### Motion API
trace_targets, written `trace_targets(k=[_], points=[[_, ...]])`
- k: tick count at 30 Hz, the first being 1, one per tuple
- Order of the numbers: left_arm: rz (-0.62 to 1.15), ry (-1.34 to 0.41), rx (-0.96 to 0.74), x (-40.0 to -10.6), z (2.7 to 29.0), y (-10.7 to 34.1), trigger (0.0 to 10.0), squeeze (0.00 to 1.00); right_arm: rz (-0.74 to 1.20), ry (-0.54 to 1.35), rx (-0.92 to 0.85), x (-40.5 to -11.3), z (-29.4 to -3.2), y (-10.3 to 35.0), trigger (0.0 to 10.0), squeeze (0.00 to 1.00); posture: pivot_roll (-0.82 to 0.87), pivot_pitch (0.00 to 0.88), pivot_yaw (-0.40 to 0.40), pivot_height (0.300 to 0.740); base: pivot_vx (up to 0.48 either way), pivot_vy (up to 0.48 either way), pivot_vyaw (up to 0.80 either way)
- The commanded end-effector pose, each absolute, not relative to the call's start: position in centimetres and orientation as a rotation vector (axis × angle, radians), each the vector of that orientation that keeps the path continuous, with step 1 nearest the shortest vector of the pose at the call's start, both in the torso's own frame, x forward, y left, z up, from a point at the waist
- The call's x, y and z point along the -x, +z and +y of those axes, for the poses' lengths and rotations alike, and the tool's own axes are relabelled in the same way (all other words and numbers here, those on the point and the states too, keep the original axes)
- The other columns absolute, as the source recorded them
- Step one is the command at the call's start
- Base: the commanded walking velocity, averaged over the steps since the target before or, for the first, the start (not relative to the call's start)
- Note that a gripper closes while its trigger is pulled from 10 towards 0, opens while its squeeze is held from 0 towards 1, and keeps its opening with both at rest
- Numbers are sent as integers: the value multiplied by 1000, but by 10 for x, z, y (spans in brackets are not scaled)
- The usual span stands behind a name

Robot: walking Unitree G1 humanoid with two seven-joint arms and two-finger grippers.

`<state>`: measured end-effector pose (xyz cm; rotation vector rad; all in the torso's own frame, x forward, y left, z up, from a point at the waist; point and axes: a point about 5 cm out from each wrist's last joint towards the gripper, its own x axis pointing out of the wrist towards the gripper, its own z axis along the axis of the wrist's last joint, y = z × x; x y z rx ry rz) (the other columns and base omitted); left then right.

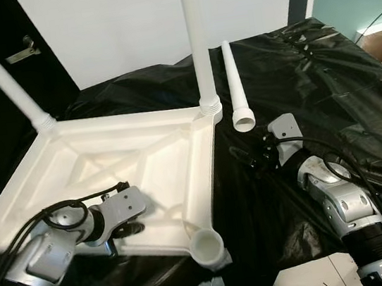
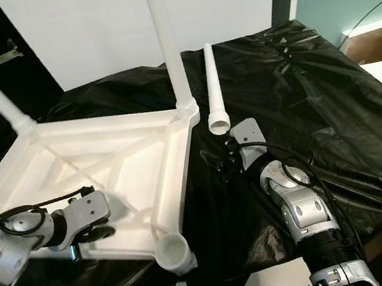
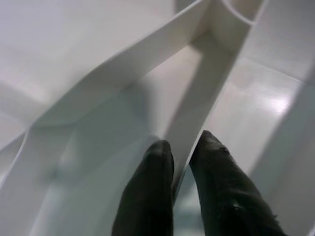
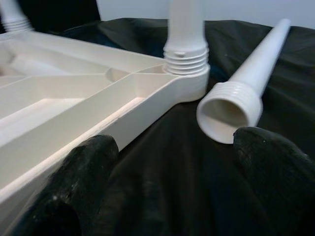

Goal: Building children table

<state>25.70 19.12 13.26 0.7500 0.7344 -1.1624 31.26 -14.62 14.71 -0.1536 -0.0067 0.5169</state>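
Left gripper (image 3: 181, 162), lower left, is clamped on a rib of the upturned white plastic tabletop (image 1: 142, 146). Right gripper (image 4: 177, 147), centre-right, is spread wide, just short of the loose white tapered plastic leg (image 1: 234, 83) lying on black sheeting (image 1: 325, 81) at upper centre. Best grab the leg near its threaded end, then aim for the empty corner socket (image 1: 207, 244) at lower centre.

The upturned tabletop (image 1: 108, 162) lies on the sheet-covered desk (image 1: 324, 74), to the left of the right pincer (image 4: 172, 162), with two legs (image 1: 195, 36) standing up from its far corners. The loose leg (image 1: 235, 83) lies just ahead of the right pincer, beside the tabletop's far right corner. The left pincer (image 3: 179, 172) sits inside the tabletop, straddling a rib (image 3: 197, 113), and an empty socket (image 1: 208, 246) lies to its right at the near corner.
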Motion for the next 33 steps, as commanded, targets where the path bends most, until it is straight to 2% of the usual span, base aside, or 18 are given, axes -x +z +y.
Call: trace_targets(k=[1, 9, 13, 15, 17, 19, 23, 24, 25, 26, 27, 28, 29, 30, 33], points=[[803, -1184, -678, -248, 193, 121, 0, 0, -14, 521, 143, -311, -144, 149, 10000, 0, 49, 38, 114, 740, 0, 0, 0], [749, -1094, -654, -244, 193, 128, 0, 0, -15, 523, 139, -312, -142, 149, 10000, 0, 64, 34, 105, 740, 0, 0, 0], [689, -1033, -655, -248, 189, 132, 0, 0, -19, 523, 137, -314, -141, 150, 10000, 0, 69, 33, 100, 740, 0, 0, 0], [643, -945, -683, -256, 190, 135, 0, 0, -29, 504, 129, -316, -142, 152, 10000, 0, 72, 34, 95, 740, 0, 0, 0], [643, -945, -683, -256, 190, 135, 0, 0, -29, 504, 129, -316, -142, 152, 10000, 0, 72, 34, 95, 740, 0, 0, 0], [603, -864, -718, -264, 191, 137, 0, 0, -44, 482, 123, -318, -143, 154, 10000, 0, 75, 37, 90, 740, 0, 0, 0], [594, -833, -725, -266, 191, 136, 0, 0, -51, 475, 120, -319, -143, 155, 10000, 0, 75, 37, 90, 740, 0, 0, 0], [589, -816, -743, -267, 191, 135, 4314, 0, -57, 471, 118, -320, -142, 157, 10000, 0, 76, 39, 86, 740, 0, 0, 0], [585, -806, -754, -268, 190, 134, 6549, 0, -62, 468, 115, -321, -142, 158, 10000, 0, 77, 40, 85, 740, 0, 0, 0], [587, -805, -760, -268, 190, 134, 9451, 0, -65, 467, 111, -321, -142, 159, 10000, 0, 77, 40, 85, 740, 0, 0, 0], [587, -805, -760, -268, 190, 134, 9451, 0, -65, 467, 111, -321, -142, 159, 10000, 0, 77, 40, 85, 740, 0, 0, 0], [592, -799, -783, -268, 191, 133, 10000, 0, -69, 461, 109, -322, -142, 159, 10000, 0, 79, 40, 83, 740, 0, 0, 0], [599, -793, -795, -269, 193, 133, 10000, 39, -74, 455, 108, -324, -143, 160, 10000, 0, 80, 42, 81, 740, 0, 0, 0], [595, -798, -796, -268, 192, 133, 10000, 1000, -81, 445, 107, -325, -144, 161, 10000, 0, 80, 42, 81, 740, 0, 0, 0], [586, -801, -776, -268, 189, 135, 10000, 1000, -88, 434, 104, -326, -145, 163, 10000, 0, 80, 42, 81, 740, 0, 0, 0]])
